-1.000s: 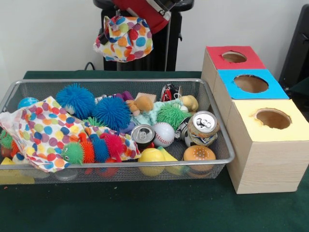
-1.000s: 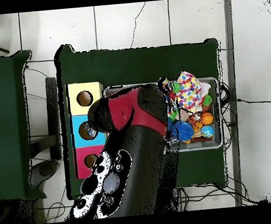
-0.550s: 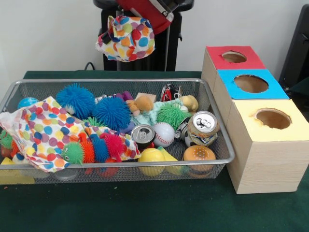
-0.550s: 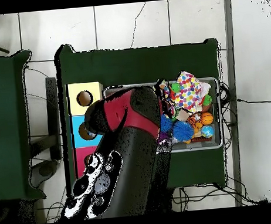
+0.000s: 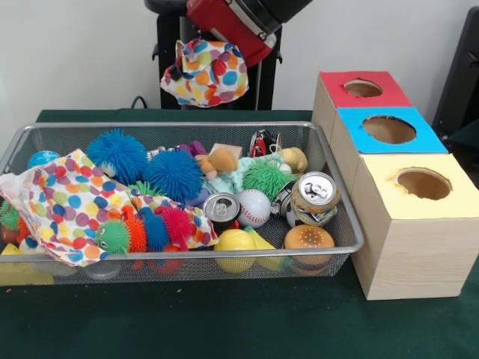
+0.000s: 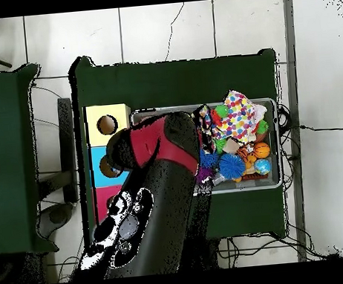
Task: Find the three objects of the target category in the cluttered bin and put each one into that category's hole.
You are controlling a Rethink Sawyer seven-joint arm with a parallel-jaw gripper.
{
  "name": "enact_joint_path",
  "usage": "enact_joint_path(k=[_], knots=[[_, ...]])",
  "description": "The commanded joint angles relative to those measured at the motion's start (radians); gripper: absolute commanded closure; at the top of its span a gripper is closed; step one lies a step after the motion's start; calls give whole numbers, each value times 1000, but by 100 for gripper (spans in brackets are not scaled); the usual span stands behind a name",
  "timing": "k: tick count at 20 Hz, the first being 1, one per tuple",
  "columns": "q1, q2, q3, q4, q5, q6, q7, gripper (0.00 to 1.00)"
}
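1. Gripper (image 5: 200, 58) shut on spotted cloth pouch (image 5: 206, 72), hanging high above the near half of the wire bin (image 5: 340, 224), well apart from the boxes.
2. Risks a slip: hold only on a bunched top fold, loose fabric sagging below.
3. May snag on a hole edge: pouch looks broader than the red hole (image 5: 363, 87), blue hole (image 5: 388, 129) or yellow hole (image 5: 423, 182).
4. Could land back in clutter beside the second spotted cloth (image 5: 67, 206).

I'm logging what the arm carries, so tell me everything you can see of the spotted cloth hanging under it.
The spotted cloth is a soft, crumpled fabric bundle, white with red, orange, blue, green and yellow dots. It hangs bunched in the air from the gripper, above the wire bin's near half, touching nothing else. A similar cloth lies in the bin.
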Motion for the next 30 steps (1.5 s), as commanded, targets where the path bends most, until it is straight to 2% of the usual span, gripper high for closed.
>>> enact_joint_path(k=[1, 12, 15, 30], knots=[[-33, 67, 95, 97, 92, -52, 283, 100], [-49, 66, 102, 139, 168, -123, 277, 100], [-51, 68, 102, 139, 172, -140, 250, 100], [-36, 81, 70, 146, 205, -172, 262, 100]])
